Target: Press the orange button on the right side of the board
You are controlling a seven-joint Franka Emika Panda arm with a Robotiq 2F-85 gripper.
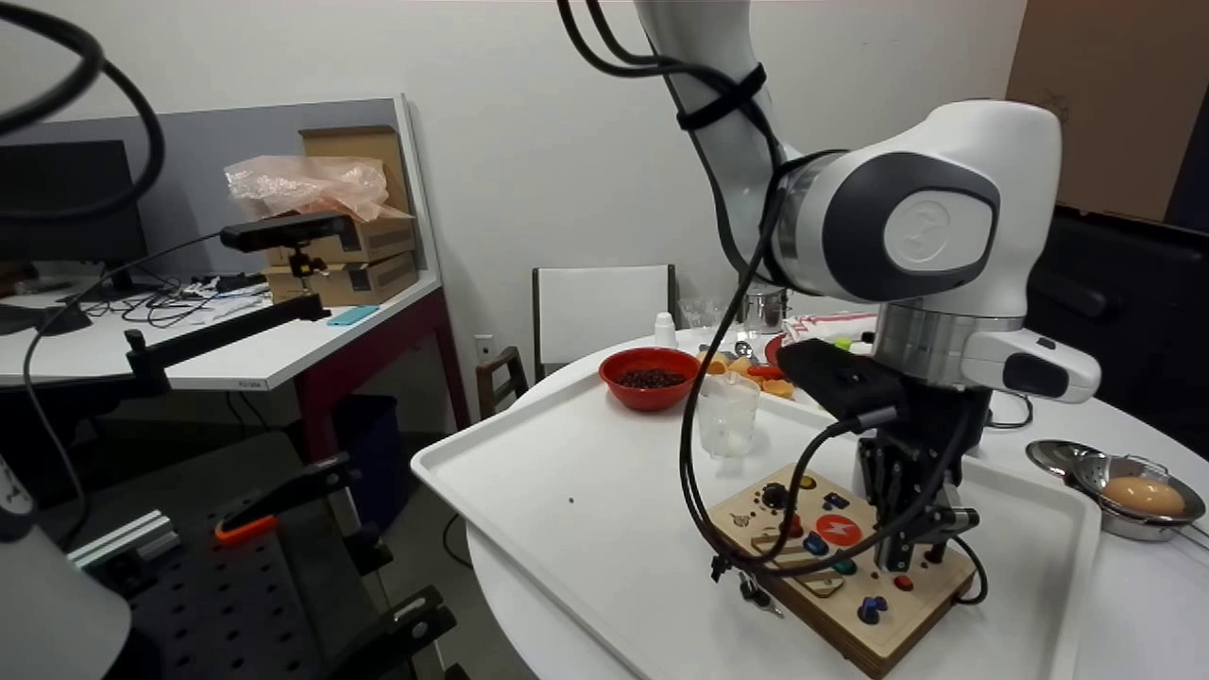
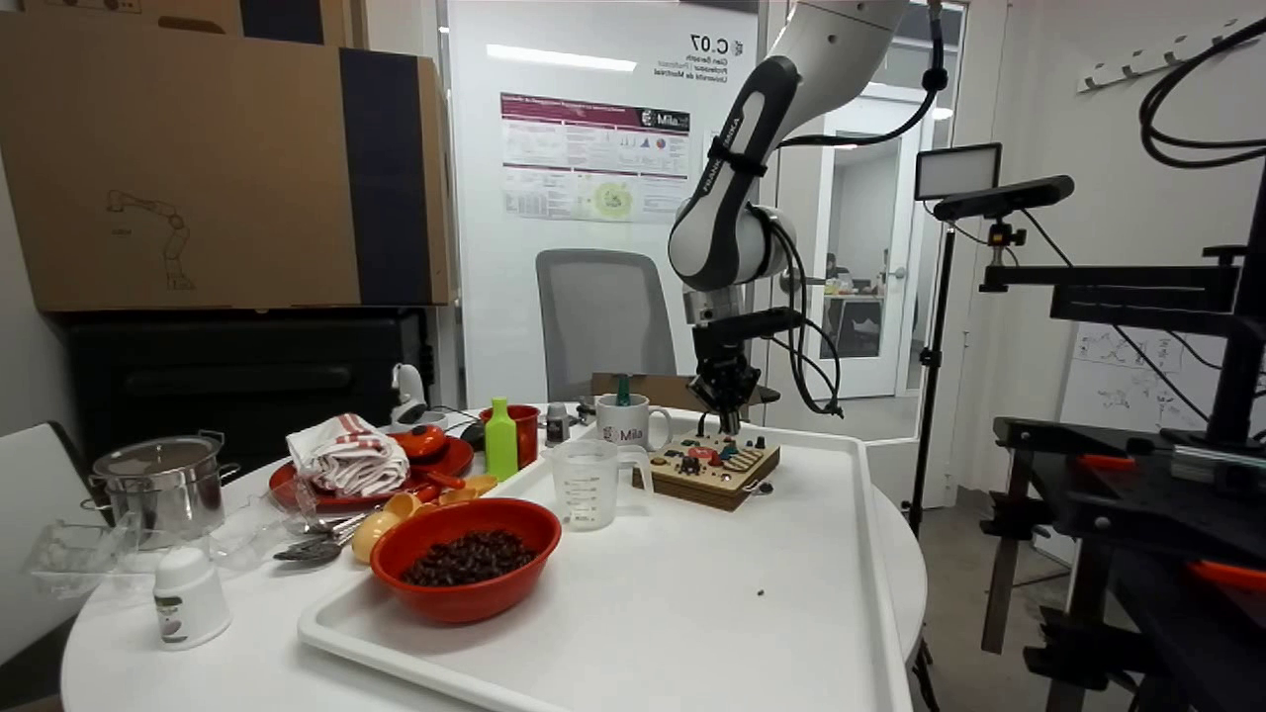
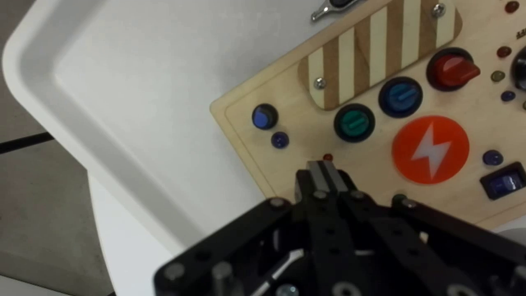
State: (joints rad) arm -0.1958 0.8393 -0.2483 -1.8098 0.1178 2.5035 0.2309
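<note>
The gripper (image 3: 324, 174) points down over the wooden board (image 3: 306, 123), its two fingers pinched together side by side. In the wrist view a small red light (image 3: 328, 156) peeps out just past the fingertips; in an exterior view an orange-red button (image 1: 904, 583) sits just beside them, toward the board's near right end. Whether the fingertips touch it, I cannot tell. In the wrist view again, a blue knob (image 3: 261, 118) and a purple light (image 3: 280, 140) sit to the left; a green knob (image 3: 354, 122) lies on the far side, and an orange disc (image 3: 446, 158) with a white lightning bolt is to the right. A striped wooden strip (image 3: 361, 57) runs along the far edge.

The board lies flat on a white tray (image 1: 604, 538), and a thin black cable (image 1: 983, 574) loops from its right side. Between the board and a red bowl (image 2: 465, 603) of dark beans (image 2: 470, 559) stands a clear measuring cup (image 2: 584, 489). On the left in an exterior view, off the tray, the white table (image 2: 129, 682) holds a steel pot (image 2: 168, 494), a folded towel (image 2: 346, 460) on a red plate (image 2: 331, 501) and, nearer, a white bottle (image 2: 193, 608).
</note>
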